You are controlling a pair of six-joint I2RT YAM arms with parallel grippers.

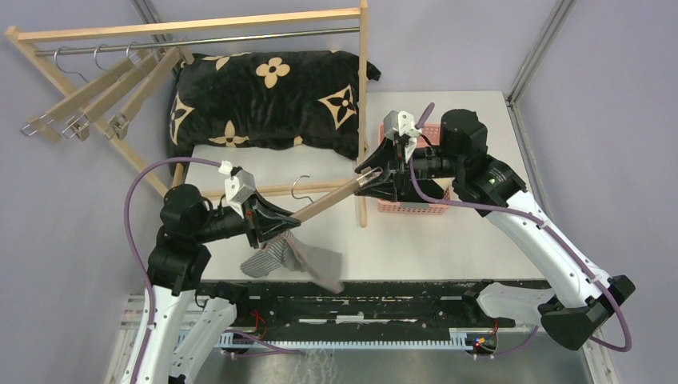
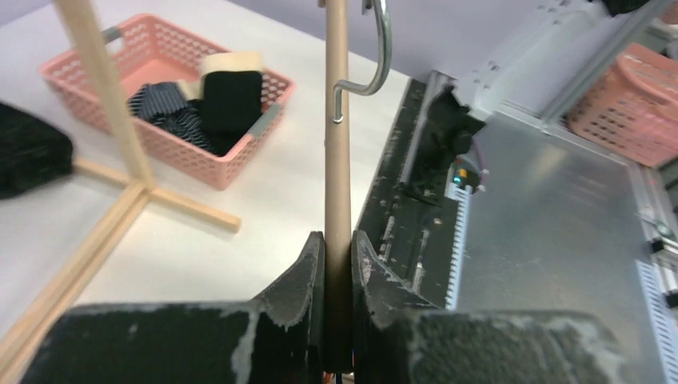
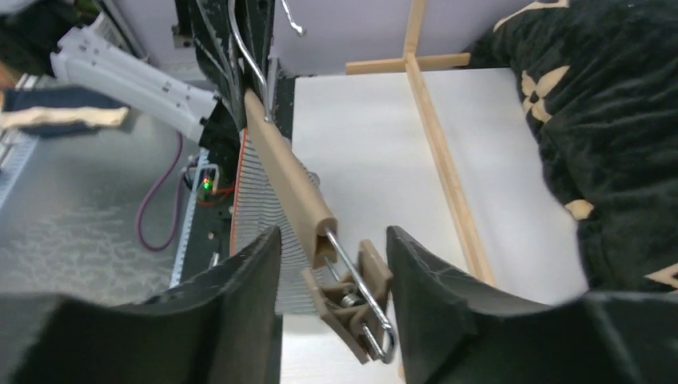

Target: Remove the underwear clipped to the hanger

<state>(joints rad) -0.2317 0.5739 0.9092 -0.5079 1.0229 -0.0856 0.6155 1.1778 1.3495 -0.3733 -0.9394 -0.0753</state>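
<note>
Left claw: the left gripper [image 2: 337,244] is closed tight on the wooden bar of the hanger [image 1: 328,202], holding it up over the table.
Last garment: the grey pinstriped shorts [image 1: 280,258] hang under the hanger's left end, just below the left claw. They droop towards the table edge and are not yet off.
Right claw: the right gripper [image 3: 334,234] is spread wide, with the clip [image 3: 352,304] at the hanger's far end between its fingers. No pad clearly touches the clip.
That clip: it looks bare of cloth in the right wrist view, so the shorts seem held only at the other end.
Basket: the pink basket [image 2: 172,156] sits on the table behind the right claw. In it lie the navy striped shorts [image 2: 172,112] and the black shorts [image 2: 232,96].
Progress: by my reading two of the three are done and one pair is left, with perhaps one clip to open.
Behind: the black cushion [image 1: 264,104] lies under the wooden rack [image 1: 192,24], where spare hangers [image 1: 104,92] hang bare.
Writing: none can be read. The cushion shows only cream flower marks.
</note>
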